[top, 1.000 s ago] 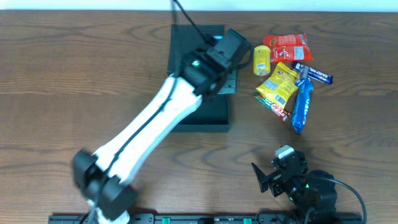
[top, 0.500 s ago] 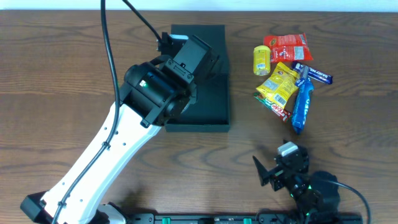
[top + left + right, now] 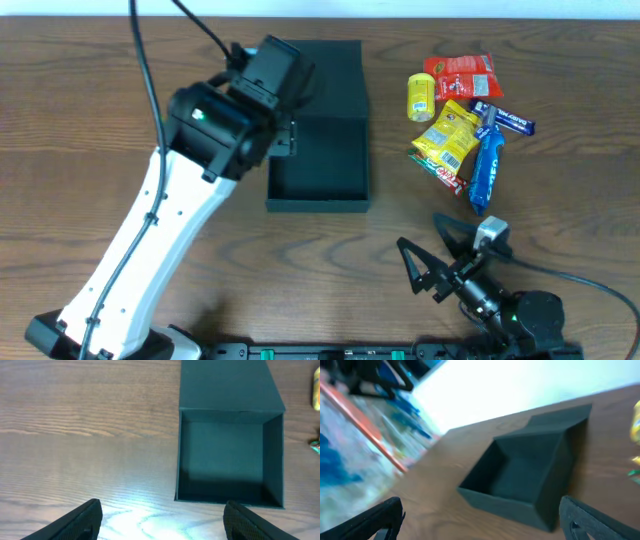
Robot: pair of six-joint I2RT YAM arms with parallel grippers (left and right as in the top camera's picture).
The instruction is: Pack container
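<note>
Since the earlier overhead frames, the left arm point(image 3: 170, 230) has been swinging off the right side of the container point(image 3: 318, 165) and over to its left edge, while the right gripper point(image 3: 428, 255) at the lower right of the frame has been turning to face the upper left.

The container is sitting at upper centre of the overhead view on the wooden table point(image 3: 80, 120). Its hinged lid point(image 3: 325, 75) is lying folded back flat towards the top of the frame. That is leaving the mouth fully exposed, and the left wrist view is showing the inside bare. The left gripper point(image 3: 162, 520) is hovering at the box's left edge, near the lid's hinge. Its fingers point(image 3: 82, 517) are spread wide and holding nothing, probably pulling clear so the opening is not blocked.

The right gripper is also gaping wide and empty, with the open box in its camera's view. The snacks are lying in a cluster at upper right, well apart from the box: a red packet point(image 3: 462, 73), a small yellow can point(image 3: 421, 96), a yellow packet point(image 3: 448, 135) and a blue packet point(image 3: 485, 170), some overlapping. None is in the box yet, so packing is only beginning. The right arm, being nearer the pile, seems the likelier one to start fetching.
</note>
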